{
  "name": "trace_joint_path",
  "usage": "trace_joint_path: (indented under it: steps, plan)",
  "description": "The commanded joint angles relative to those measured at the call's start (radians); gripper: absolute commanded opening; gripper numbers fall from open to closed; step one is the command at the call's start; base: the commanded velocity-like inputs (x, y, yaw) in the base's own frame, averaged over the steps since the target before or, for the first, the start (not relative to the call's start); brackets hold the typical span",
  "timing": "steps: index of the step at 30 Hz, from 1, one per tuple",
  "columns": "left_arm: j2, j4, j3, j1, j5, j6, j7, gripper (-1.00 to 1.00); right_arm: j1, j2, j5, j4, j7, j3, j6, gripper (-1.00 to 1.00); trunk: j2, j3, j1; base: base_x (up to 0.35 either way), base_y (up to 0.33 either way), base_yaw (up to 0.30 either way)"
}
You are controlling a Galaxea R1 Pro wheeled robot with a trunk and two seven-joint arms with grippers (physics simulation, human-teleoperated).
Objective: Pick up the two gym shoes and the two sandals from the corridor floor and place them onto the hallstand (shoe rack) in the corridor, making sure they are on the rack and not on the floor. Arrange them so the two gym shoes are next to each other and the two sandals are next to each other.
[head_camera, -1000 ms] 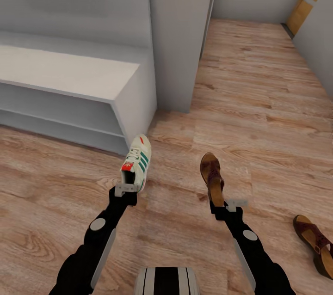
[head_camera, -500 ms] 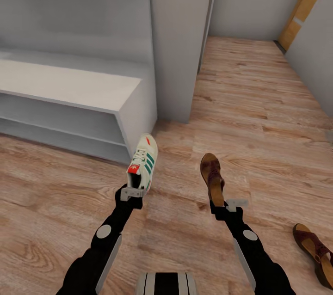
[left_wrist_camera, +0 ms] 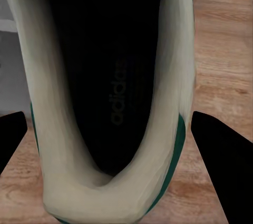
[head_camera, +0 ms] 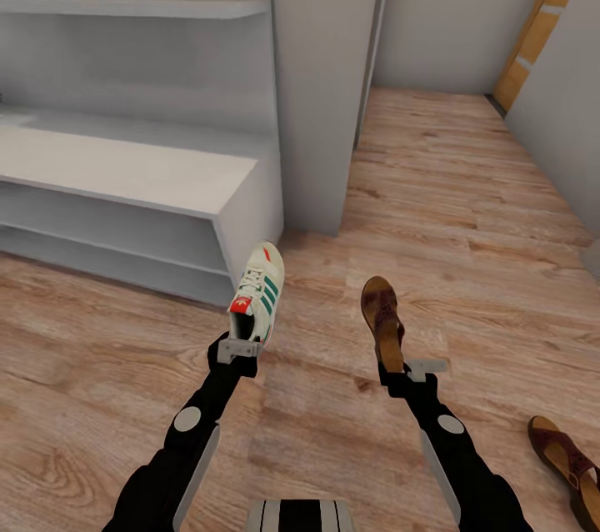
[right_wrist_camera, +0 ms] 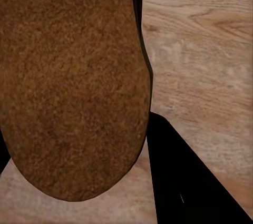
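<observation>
My left gripper is shut on the heel of a white gym shoe with green stripes, held above the floor just in front of the hallstand's right end. The left wrist view looks straight into that gym shoe's dark opening. A brown sandal is held by its heel in my right gripper, toe pointing away; its tan insole shows close up in the right wrist view. A second sandal lies on the wood floor at the lower right.
The hallstand's pale top surface and lower shelves stretch to the left, with an upper wall shelf above. A grey wall column stands right of it. The corridor runs on behind, with a wooden door frame at far right.
The head view has tilted upward, showing more of the upper shelf and corridor. Over the second, the left gripper carried the gym shoe slightly right and forward; the right arm holds steady.
</observation>
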Motion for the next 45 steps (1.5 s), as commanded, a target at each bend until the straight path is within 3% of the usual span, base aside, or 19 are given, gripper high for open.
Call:
trace_joint_path:
  steps: [1,9,41,45]
  plan:
    - [0.000,-0.001,0.000,0.000,-0.002,0.005,-0.001,-1.00,0.000,0.000,-0.004,-0.002,0.000,0.000,0.006,-1.00,0.000,0.000,0.000,0.000,0.000,0.000]
    - [0.000,-0.001,-0.004,0.000,-0.003,0.006,-0.001,-1.00,0.000,0.000,-0.004,-0.004,0.000,0.000,0.005,-1.00,0.000,0.005,-0.001,0.000,0.000,0.000]
    - [0.000,-0.001,-0.004,0.000,-0.003,0.005,-0.001,-1.00,0.000,0.000,-0.004,-0.004,0.000,0.000,0.003,-1.00,0.007,0.179,-0.015,0.000,0.000,0.000]
    - [0.000,-0.001,-0.004,0.000,-0.003,0.005,-0.001,-1.00,0.000,0.000,-0.003,-0.003,0.000,0.000,0.003,-1.00,0.007,0.183,-0.015,0.000,0.000,0.000]
